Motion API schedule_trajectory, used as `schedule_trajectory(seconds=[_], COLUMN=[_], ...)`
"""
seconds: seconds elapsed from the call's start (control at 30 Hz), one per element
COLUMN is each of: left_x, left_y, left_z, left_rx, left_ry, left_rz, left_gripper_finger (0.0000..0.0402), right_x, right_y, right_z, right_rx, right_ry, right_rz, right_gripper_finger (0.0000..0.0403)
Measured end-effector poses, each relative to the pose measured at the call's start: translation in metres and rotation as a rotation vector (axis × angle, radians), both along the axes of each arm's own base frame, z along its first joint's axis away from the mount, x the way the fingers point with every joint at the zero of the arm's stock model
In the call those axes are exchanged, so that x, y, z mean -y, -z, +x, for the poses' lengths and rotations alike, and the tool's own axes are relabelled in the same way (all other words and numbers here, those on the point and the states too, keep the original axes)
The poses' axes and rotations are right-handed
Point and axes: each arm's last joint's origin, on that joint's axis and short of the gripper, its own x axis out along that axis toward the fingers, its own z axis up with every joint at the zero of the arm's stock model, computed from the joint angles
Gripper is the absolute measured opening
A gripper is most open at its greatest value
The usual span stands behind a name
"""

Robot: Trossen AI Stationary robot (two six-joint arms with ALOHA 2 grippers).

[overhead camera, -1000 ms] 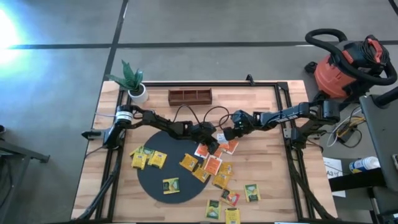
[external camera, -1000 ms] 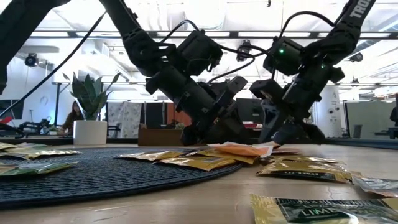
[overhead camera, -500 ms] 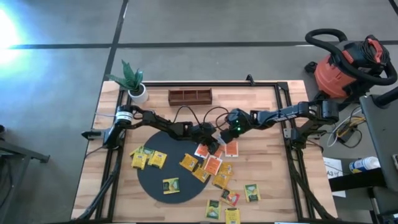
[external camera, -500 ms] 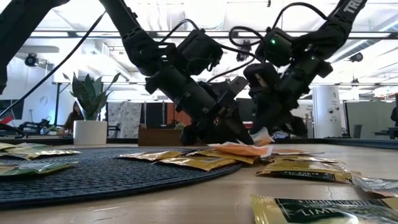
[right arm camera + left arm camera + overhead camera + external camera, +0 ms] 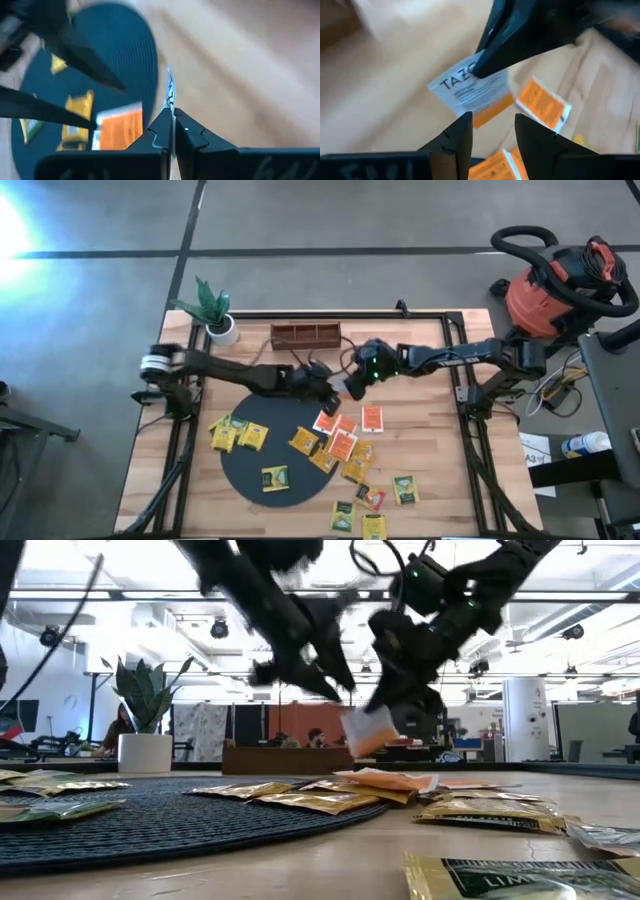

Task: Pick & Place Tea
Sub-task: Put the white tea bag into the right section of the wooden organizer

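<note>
Raised off the table, right end effector [image 5: 372, 718] pinches an orange tea packet [image 5: 366, 729]; left end effector [image 5: 326, 389] spread beside it.

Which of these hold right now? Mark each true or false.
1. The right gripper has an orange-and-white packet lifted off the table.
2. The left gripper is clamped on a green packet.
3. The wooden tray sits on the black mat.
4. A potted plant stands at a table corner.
1. True: the right gripper is shut on the orange-and-white packet, which hangs above the table.
2. False: the left gripper is open and holds nothing.
3. False: the wooden tray sits on bare wood near the far edge, apart from the black mat.
4. True: the potted plant stands at the far left corner.
</note>
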Motion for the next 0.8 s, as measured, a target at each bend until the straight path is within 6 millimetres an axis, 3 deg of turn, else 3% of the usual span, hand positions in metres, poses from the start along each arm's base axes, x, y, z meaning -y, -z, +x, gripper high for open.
schedule_trajectory(seconds=[0.13,0.3,0.53,0.8], left_x=[0.009,0.013,0.015,0.023], left_y=[-0.039,-0.061,-0.051,-0.036], left_z=[-0.029,-0.061,-0.089,-0.101], left_rx=[0.04,0.133,0.227,0.33], left_ry=[-0.105,-0.193,-0.27,-0.291], left_rz=[0.114,0.128,0.055,-0.002], left_gripper_finger=[0.0142,0.0142,0.0142,0.0142], right_x=[0.025,0.073,0.14,0.179], right_y=[-0.028,-0.056,-0.053,-0.039], right_z=[0.009,0.018,0.042,0.068], right_rx=[0.075,0.077,0.025,-0.056], right_ry=[-0.039,-0.036,-0.093,-0.172], right_rz=[-0.153,-0.315,-0.306,-0.363], right_gripper_finger=[0.0008,0.0008,0.0008,0.0008])
